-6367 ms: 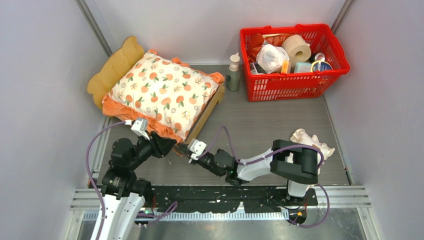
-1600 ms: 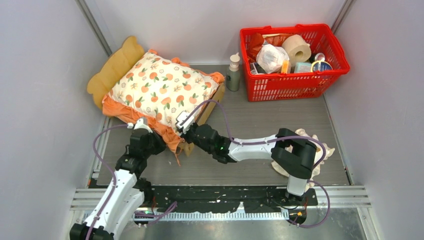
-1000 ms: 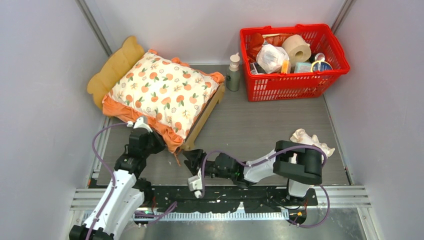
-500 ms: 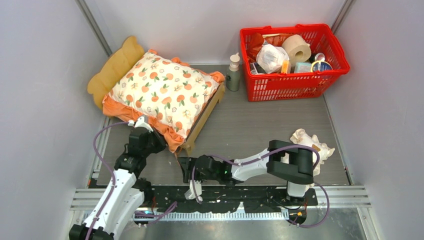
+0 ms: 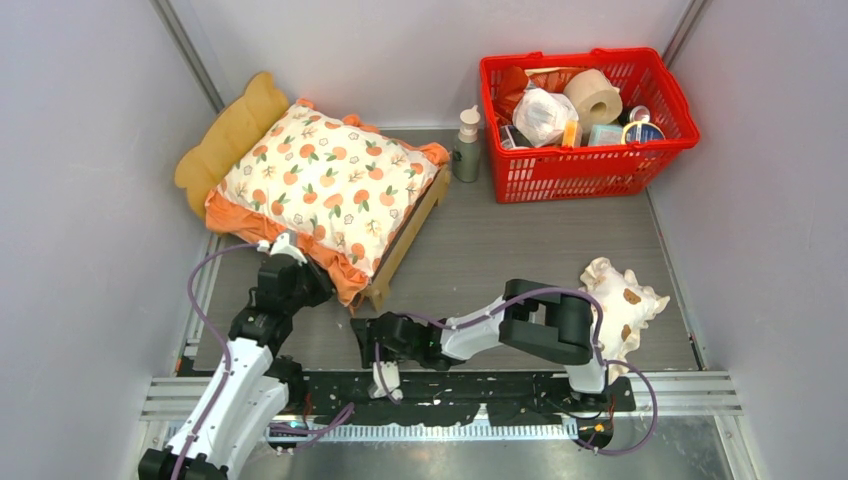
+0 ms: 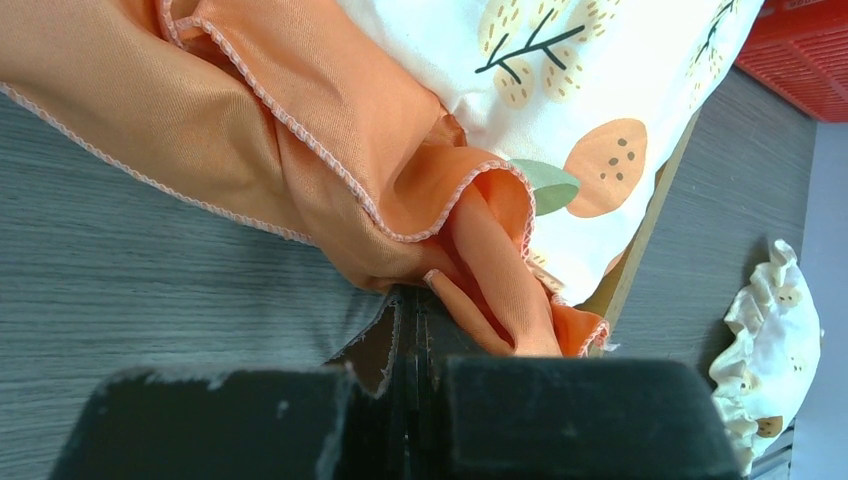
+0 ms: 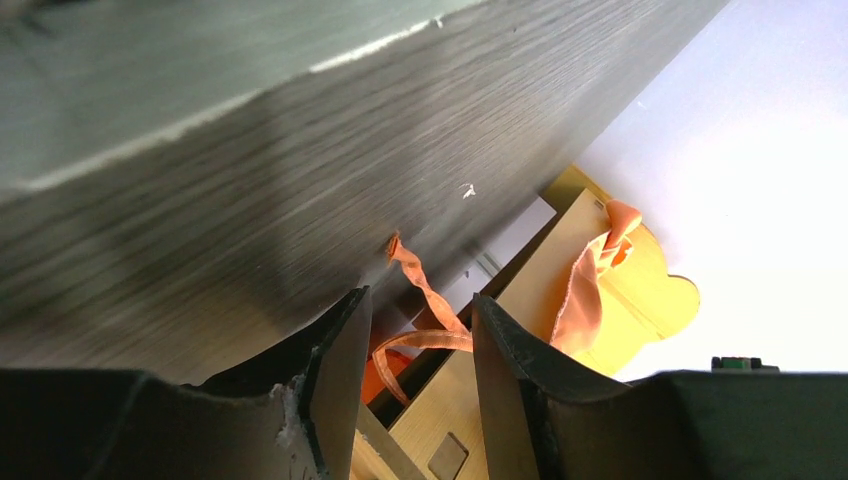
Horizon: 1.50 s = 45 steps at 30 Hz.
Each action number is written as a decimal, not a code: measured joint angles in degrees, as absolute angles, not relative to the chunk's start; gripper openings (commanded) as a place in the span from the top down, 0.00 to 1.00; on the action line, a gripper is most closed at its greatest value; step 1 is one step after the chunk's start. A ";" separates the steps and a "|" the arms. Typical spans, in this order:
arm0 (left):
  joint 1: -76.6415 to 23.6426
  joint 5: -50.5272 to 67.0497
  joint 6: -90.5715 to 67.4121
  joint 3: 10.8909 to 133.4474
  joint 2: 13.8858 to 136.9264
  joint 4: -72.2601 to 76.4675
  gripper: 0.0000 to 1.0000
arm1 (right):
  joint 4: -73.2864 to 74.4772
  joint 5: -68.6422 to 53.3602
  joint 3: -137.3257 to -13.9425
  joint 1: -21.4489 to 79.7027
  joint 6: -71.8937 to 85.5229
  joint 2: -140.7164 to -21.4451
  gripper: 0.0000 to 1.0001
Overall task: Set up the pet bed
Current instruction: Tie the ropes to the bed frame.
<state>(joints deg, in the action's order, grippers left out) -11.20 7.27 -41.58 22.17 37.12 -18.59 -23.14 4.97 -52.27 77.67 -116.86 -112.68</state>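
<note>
Left fingers [image 6: 375, 350] meet, tips partly under cushion ruffle [image 6: 490, 265], perhaps pinching.

My left arm [image 5: 235, 395] and right arm [image 5: 545, 325] pair black joints with white shells; purple cables [image 5: 196, 285] loop alongside. On my right claw [image 7: 418, 300] the fingers [image 7: 335, 390] are matte black, edges chipped.

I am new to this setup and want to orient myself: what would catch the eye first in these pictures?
The big orange-print cushion lying on the pet bed at the far left stands out most. Next comes the red basket full of items at the far right. A small frilled pillow lies at the near right.
</note>
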 measured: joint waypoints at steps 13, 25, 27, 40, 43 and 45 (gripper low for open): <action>-11.20 7.77 -41.56 22.13 35.68 -16.01 1.00 | -21.47 3.55 -57.78 74.91 -116.90 -116.60 0.57; -11.20 7.73 -41.56 22.13 36.47 -15.25 1.00 | -24.03 -0.95 -57.49 74.70 -116.53 -117.91 0.95; -11.20 7.55 -41.56 22.13 36.36 -15.40 1.00 | -24.93 -1.87 -56.90 74.72 -114.37 -117.91 0.95; -11.20 4.73 -41.58 21.91 33.36 -20.34 1.00 | -42.48 -6.83 -53.74 77.08 -78.06 -116.90 0.95; -11.20 4.78 -41.80 21.23 32.36 -20.64 1.00 | -48.62 -6.02 -51.96 77.08 -68.03 -116.90 0.95; -11.20 4.75 -41.82 21.15 31.99 -21.19 1.00 | -52.12 -5.17 -50.89 77.08 -61.95 -116.90 0.95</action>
